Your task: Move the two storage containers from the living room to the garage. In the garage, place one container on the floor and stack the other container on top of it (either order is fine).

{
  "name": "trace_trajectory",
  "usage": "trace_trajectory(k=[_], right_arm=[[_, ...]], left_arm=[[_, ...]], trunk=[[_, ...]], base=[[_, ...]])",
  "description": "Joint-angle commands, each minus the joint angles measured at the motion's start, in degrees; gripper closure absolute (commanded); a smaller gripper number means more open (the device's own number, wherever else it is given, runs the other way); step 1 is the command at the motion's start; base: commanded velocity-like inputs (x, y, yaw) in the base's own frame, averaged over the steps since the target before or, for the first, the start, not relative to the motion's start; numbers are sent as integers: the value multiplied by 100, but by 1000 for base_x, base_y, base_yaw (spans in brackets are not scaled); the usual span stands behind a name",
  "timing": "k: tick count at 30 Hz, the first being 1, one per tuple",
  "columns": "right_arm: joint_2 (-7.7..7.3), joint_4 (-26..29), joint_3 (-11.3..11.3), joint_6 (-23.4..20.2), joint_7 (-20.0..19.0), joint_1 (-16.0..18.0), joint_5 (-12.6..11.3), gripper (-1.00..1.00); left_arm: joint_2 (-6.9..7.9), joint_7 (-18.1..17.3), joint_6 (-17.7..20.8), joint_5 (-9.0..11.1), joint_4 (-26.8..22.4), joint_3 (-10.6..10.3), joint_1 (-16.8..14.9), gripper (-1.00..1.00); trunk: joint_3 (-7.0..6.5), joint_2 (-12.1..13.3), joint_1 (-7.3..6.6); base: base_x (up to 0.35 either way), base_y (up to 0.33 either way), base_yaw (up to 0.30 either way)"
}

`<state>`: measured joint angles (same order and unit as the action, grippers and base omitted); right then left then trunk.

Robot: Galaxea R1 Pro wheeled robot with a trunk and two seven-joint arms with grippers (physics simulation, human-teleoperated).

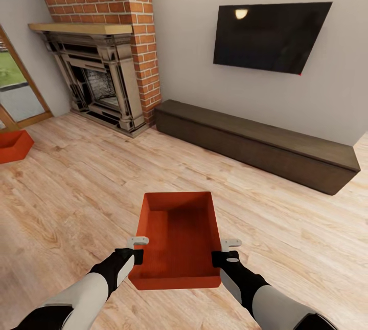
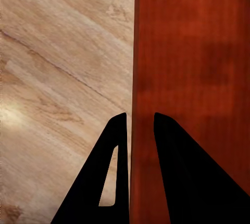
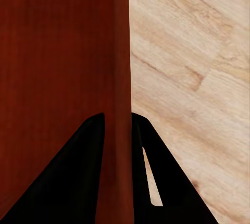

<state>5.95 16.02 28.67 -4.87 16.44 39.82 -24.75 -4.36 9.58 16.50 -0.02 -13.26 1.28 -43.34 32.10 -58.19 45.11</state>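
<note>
Head view has your left hand point(image 1: 137, 248) and right hand point(image 1: 225, 249) each clamped on a side wall of the near storage container point(image 1: 179, 240) above the wood plank floor point(image 1: 82, 181), while the second storage container point(image 1: 13, 146) rests far left by the glass door point(image 1: 15, 89).

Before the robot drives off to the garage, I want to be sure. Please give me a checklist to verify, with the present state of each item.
1. Left gripper straddles container wall: ok.
2. Right gripper straddles opposite wall: ok.
3. Container is level: ok.
4. Container is lifted off wood floor: cannot tell.
5. Second container located, by glass door: ok.
6. Bench clear of container: ok.
</note>
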Motion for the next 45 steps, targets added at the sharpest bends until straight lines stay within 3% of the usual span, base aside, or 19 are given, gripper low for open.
trace_trajectory(k=[1, 45], right_arm=[[-8, 33, 77, -32, -123, 7, -3, 100], [-10, 33, 77, 56, -125, 8, -3, 100]], left_arm=[[62, 35, 43, -42, -1, -75, 1, 100], [63, 40, 41, -42, -1, -75, 1, 100]], trunk=[[-13, 38, -22], [-803, 1803, -989]], base=[[0, 0, 0], [0, 0, 0]])
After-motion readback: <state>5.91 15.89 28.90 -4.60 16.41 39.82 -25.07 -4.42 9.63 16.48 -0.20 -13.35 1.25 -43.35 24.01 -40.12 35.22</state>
